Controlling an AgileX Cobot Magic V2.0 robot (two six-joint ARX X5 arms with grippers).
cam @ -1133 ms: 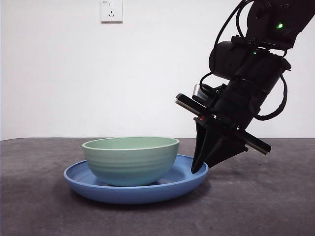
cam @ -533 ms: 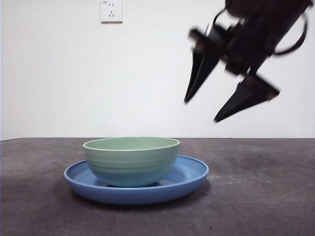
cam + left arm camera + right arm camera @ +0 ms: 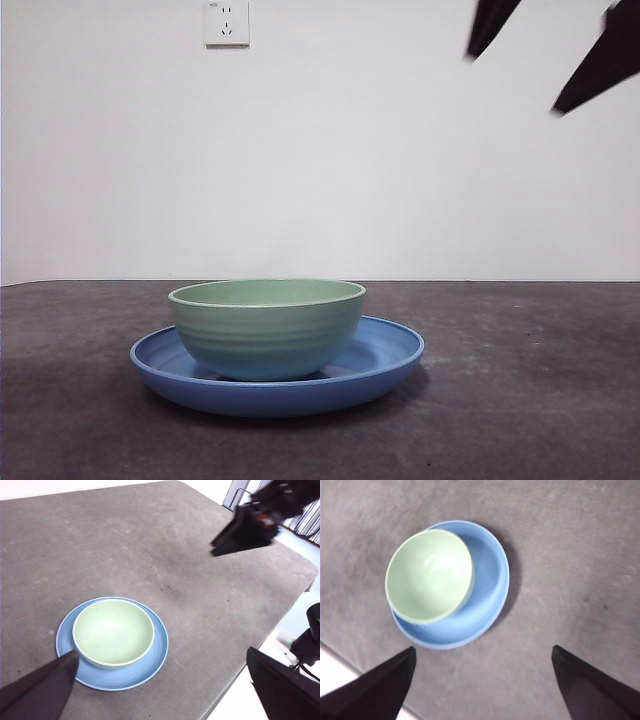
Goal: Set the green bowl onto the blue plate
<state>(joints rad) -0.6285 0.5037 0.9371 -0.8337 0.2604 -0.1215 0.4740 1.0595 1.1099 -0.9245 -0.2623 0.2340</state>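
Since a moment ago, our right hand [image 3: 545,55] has climbed from beside the blue plate [image 3: 385,365] to the front view's one o'clock corner, jaws apart and empty. The green bowl [image 3: 266,325] sits upright on that plate on the worktop [image 3: 520,400]. Our left hand [image 3: 160,690] waits, jaws apart.

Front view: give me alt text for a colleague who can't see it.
A green bowl sits inside a wider blue plate on a dark grey table. Two black tips of the open right gripper show at the top right corner.

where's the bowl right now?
The bowl sits on the plate, left of centre in the front view, off-centre towards the plate's left edge.
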